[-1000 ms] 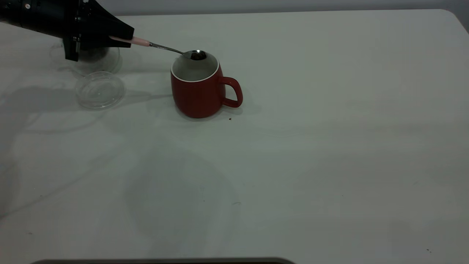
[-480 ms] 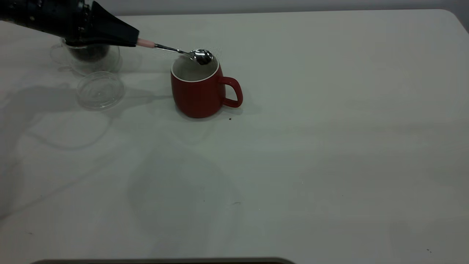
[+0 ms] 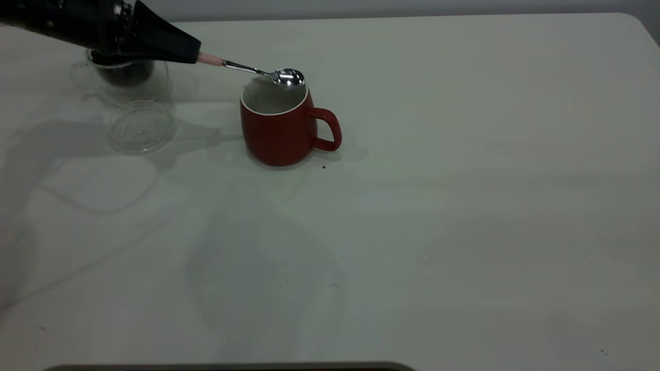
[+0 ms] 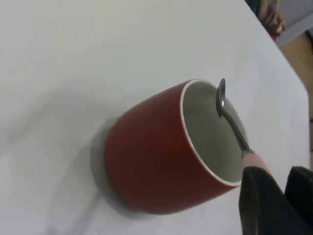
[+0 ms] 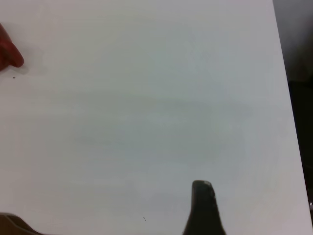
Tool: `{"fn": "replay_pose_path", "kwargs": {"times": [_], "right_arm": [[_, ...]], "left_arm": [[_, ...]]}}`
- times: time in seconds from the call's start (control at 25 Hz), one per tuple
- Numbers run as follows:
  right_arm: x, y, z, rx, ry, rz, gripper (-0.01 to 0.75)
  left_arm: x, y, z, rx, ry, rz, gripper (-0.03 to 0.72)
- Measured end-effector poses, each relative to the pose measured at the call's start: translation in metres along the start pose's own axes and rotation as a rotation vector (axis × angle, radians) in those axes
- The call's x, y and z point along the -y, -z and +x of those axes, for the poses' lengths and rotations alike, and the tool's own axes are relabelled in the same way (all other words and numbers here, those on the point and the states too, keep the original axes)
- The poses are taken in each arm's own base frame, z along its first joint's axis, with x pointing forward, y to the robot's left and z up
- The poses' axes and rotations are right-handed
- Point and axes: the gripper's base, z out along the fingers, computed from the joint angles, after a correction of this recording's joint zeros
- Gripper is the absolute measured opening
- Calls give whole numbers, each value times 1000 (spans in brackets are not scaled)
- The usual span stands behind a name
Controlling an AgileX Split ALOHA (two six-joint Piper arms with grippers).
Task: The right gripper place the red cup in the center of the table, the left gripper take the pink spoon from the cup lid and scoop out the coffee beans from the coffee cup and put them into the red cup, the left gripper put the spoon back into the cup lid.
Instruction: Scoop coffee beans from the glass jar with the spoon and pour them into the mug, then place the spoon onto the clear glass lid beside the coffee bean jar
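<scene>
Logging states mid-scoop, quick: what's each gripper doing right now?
Left gripper: shut on the pink spoon, above the red cup.
Right gripper: empty, idle above the table; open or shut cannot be told.

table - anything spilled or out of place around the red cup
One small dark speck lies on the table just by the red cup, below its handle; it could be a stray coffee bean fragment, too small to tell. Otherwise nothing stands out: cup upright, cup lid flat.

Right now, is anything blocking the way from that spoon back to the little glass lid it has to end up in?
Nothing visible does. The left gripper holds the pink spoon over the red cup; the cup lid lies empty on the table beside the coffee cup, with bare tabletop between cup and lid.
</scene>
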Motion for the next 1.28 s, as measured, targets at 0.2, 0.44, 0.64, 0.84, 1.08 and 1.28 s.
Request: {"fn": "replay_pose_path", "kwargs": {"times": [0.2,0.44,0.64,0.84,1.08,1.28], "right_arm": [[0,0,0,0,0,0,591],[0,0,0,0,0,0,591],[0,0,0,0,0,0,591],[0,0,0,0,0,0,591],[0,0,0,0,0,0,591],[0,0,0,0,0,0,591]], "left_arm": [[12,54,-13,9,119,-96,123],[27,122,13,146,281,-160,123],[20,155,62,222,438,-186,123],[17,174,83,233,510,-227,123],[1,169,95,236,591,-284,123],[-20,155,114,259,646,-273,123]]}}
